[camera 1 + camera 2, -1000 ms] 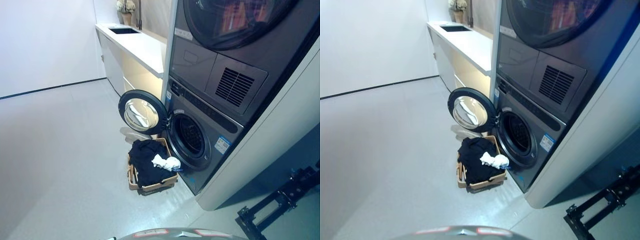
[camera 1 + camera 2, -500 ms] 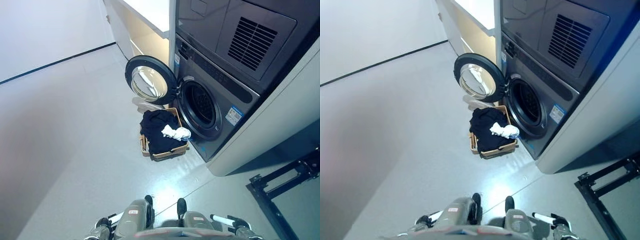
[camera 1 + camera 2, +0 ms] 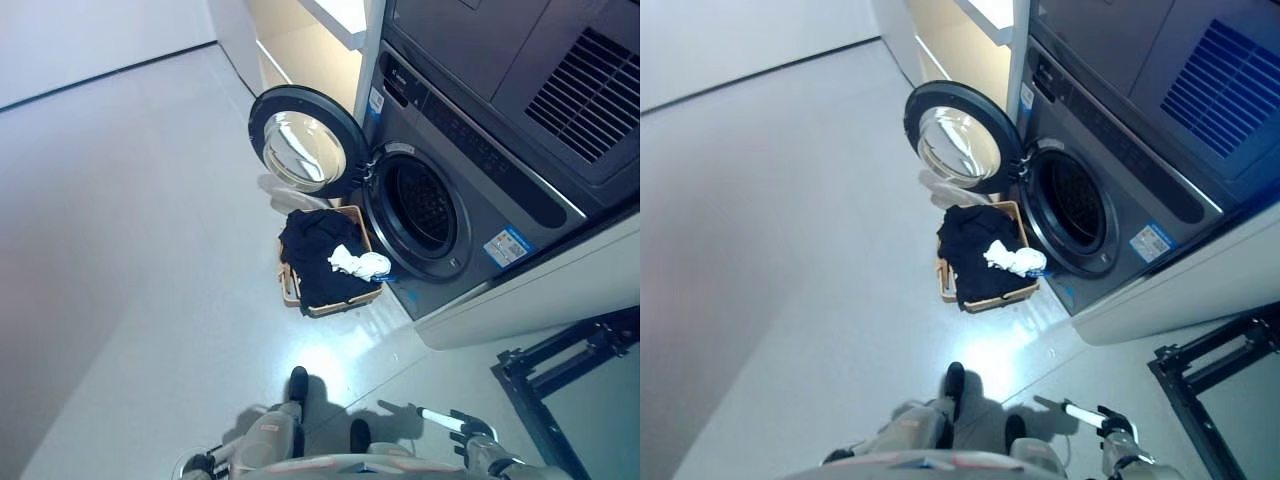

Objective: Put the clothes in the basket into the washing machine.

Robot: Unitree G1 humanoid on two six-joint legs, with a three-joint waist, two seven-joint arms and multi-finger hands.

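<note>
A tan wicker basket (image 3: 345,303) stands on the grey floor right in front of the washing machine (image 3: 470,190). It holds a heap of black clothes (image 3: 315,250) with a white cloth (image 3: 358,263) lying on top at the right. The machine's round door (image 3: 305,150) is swung wide open to the left, and the dark drum opening (image 3: 425,205) faces the basket. My right hand (image 3: 468,440) shows at the bottom edge, far from the basket, with a white-tipped finger held straight. My left hand (image 3: 197,464) barely shows at the bottom left edge.
A dryer (image 3: 560,60) is stacked above the washer. A white counter with lit cabinets (image 3: 300,40) runs behind the door. A pale item (image 3: 285,195) lies on the floor under the door. A black metal frame (image 3: 560,370) stands at the lower right.
The camera has tilted down and come closer, so the basket and washer look larger and my hands show at the bottom edge. Basket, clothes and door have not moved.
</note>
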